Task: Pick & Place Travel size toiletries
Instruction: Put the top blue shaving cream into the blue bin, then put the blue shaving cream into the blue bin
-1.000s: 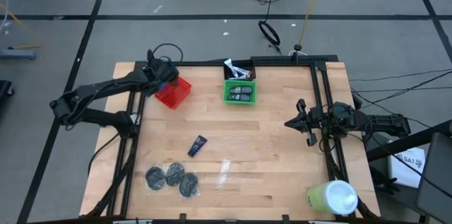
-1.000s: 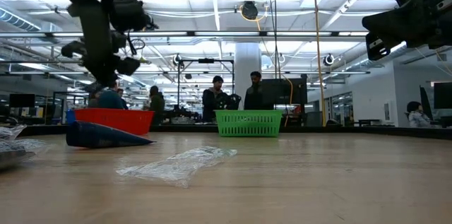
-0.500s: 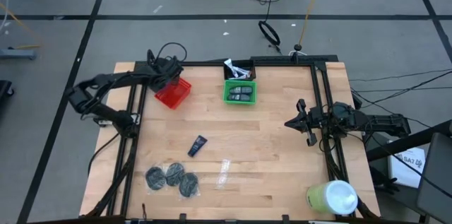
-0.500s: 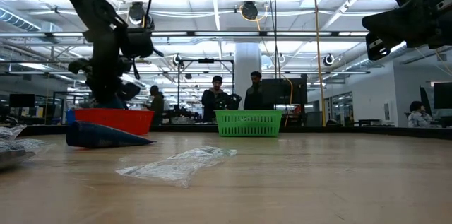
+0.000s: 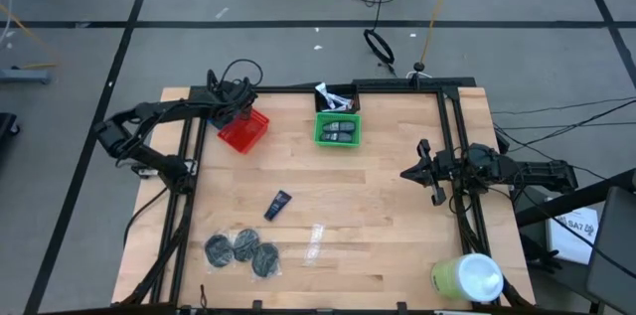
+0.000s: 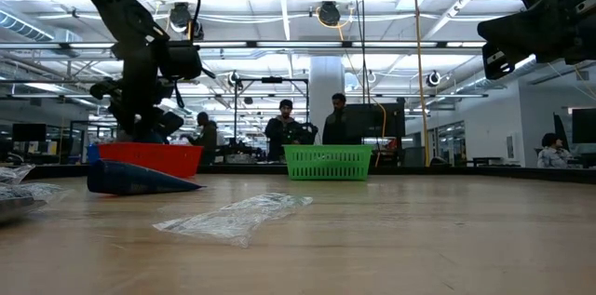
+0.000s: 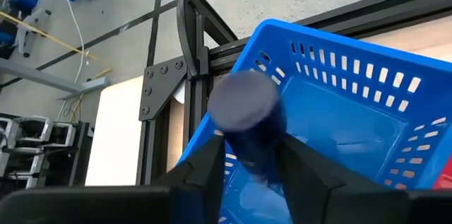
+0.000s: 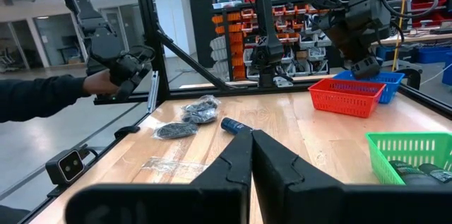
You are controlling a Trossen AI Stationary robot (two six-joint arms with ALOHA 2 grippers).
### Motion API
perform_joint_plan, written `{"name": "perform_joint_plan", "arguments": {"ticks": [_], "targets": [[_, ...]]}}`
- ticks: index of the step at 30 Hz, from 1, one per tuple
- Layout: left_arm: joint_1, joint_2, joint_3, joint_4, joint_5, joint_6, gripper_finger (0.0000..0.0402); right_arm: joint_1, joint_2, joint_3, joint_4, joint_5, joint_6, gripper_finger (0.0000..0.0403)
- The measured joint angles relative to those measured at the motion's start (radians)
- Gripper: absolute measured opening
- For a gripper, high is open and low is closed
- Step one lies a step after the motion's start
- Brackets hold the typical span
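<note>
Left gripper [image 7: 247, 164], fingers parted around a dark blue cylinder-like piece [image 7: 244, 107], hangs over a perforated blue plastic basket [image 7: 367, 118] behind the red mesh basket [image 5: 243, 129]; right gripper [image 5: 425, 172] clenched empty at the pale wood-plank table [image 5: 378, 206]; three dark grey crinkled discs [image 5: 241, 248] lie near its front-left edge.

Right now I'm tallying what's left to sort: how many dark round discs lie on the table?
3: disc nearest the left edge, disc in the middle, disc nearest the clear wrapper, all clustered together. None seem hidden.
</note>
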Motion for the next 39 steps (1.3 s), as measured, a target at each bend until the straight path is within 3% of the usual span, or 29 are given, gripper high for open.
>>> {"name": "perform_joint_plan", "arguments": {"ticks": [10,15,19,26,32,39], "targets": [[-0.029,-0.017,0.012,-0.052,0.028,0.124,0.0190,0.000,0.000,0.000,0.000,0.000,0.000,0.0000],[-0.099,-0.065,0.032,-0.078,0.036,0.129,0.0189,0.000,0.000,0.000,0.000,0.000,0.000,0.0000],[-0.179,-0.148,0.078,-0.103,0.146,0.129,0.0179,0.000,0.000,0.000,0.000,0.000,0.000,0.0000],[-0.421,-0.282,0.160,-0.107,0.514,0.144,0.0159,0.000,0.000,0.000,0.000,0.000,0.000,0.0000],[-0.688,-0.332,0.173,-0.010,0.584,0.108,0.0142,0.000,0.000,0.000,0.000,0.000,0.000,0.0000],[-0.971,-0.255,0.183,-0.005,0.700,-0.219,0.0140,0.000,0.000,0.000,0.000,0.000,0.000,0.0000]]}}
